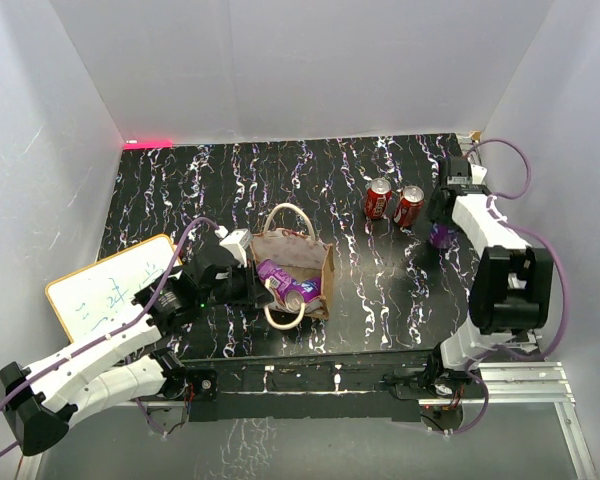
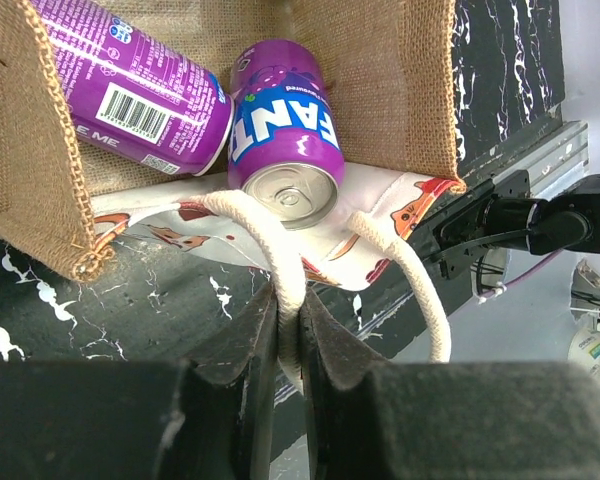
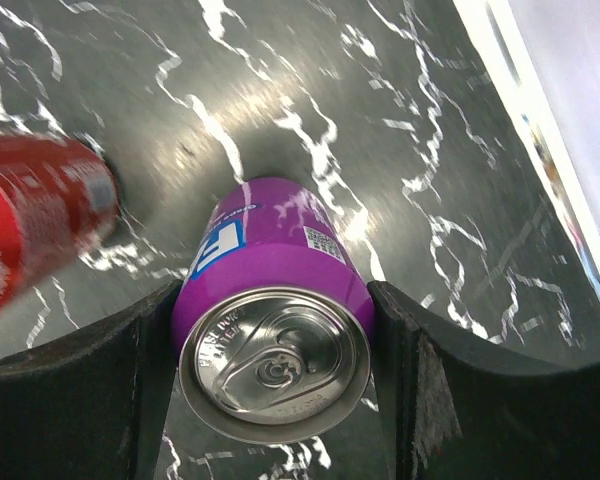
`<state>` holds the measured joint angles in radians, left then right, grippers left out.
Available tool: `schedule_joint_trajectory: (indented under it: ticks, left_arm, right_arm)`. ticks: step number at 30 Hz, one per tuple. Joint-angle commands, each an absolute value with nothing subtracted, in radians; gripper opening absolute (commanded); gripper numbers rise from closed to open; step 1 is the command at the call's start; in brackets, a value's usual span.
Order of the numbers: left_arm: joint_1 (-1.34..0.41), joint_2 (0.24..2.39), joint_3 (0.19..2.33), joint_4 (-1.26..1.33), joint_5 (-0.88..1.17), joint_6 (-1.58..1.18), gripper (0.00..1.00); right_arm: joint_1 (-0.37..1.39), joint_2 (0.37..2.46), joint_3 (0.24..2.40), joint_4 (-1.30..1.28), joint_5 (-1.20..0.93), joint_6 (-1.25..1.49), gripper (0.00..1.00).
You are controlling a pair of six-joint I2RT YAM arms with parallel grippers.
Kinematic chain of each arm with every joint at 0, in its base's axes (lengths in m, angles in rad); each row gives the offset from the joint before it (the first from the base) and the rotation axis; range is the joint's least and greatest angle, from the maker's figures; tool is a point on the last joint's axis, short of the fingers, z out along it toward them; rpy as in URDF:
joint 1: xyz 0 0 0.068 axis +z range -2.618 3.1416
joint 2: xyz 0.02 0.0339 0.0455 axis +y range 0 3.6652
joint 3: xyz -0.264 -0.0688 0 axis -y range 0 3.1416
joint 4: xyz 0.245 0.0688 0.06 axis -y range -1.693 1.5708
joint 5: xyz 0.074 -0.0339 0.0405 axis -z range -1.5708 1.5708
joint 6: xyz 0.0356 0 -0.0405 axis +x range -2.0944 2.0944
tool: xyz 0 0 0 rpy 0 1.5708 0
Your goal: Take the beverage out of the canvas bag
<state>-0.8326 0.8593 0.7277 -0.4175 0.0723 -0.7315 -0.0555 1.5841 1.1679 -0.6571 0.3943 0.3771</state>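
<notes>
White walls closed in a black table with white marble veins. Near the middle of it was the canvas bag, of tan fabric with two cream rope handles, and its mouth was open toward the left arm. Inside the bag lay two purple drinks side by side and touching: a Fanta can with its silver lid toward the left wrist camera, and a second purple can showing its barcode. A white printed cloth came out from under the bag's edge. The left gripper was closed narrow on the near rope handle, and the rope ran down between the two dark fingers. Whether the bag stood straight or leaned I could not tell. Well apart from the bag, at the far right of the table, the right gripper held a purple soda can just above the table, with one finger pressed on each side of it. Just beside this can stood two red cans, close to each other. At the left edge of the table a white board with an orange rim leaned against the wall, with some faint writing on it.
</notes>
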Motion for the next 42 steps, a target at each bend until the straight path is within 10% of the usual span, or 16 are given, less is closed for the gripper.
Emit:
schedule_joint_trajectory:
  ticks: [1, 8, 23, 35, 42]
  left_arm:
    - [-0.829, 0.854, 0.741, -0.401, 0.100, -0.726, 0.11]
    - [-0.829, 0.855, 0.724, -0.350, 0.106, -0.745, 0.11]
    - [-0.830, 0.885, 0.740, -0.367, 0.124, -0.747, 0.09]
    - [-0.830, 0.765, 0.683, -0.482, 0.114, -0.825, 0.00]
    - [-0.829, 0.742, 0.638, -0.492, 0.110, -0.866, 0.00]
  right_arm:
    - [-0.074, 1.651, 1.306, -0.470, 0.319, 0.296, 0.08]
    - [-0.104, 1.824, 1.455, -0.520, 0.245, 0.244, 0.10]
    - [-0.129, 1.820, 1.460, -0.551, 0.182, 0.237, 0.98]
    - [-0.107, 1.464, 1.283, -0.506, -0.033, 0.235, 1.00]
    - [0.234, 1.232, 1.206, -0.406, -0.361, 0.172, 1.00]
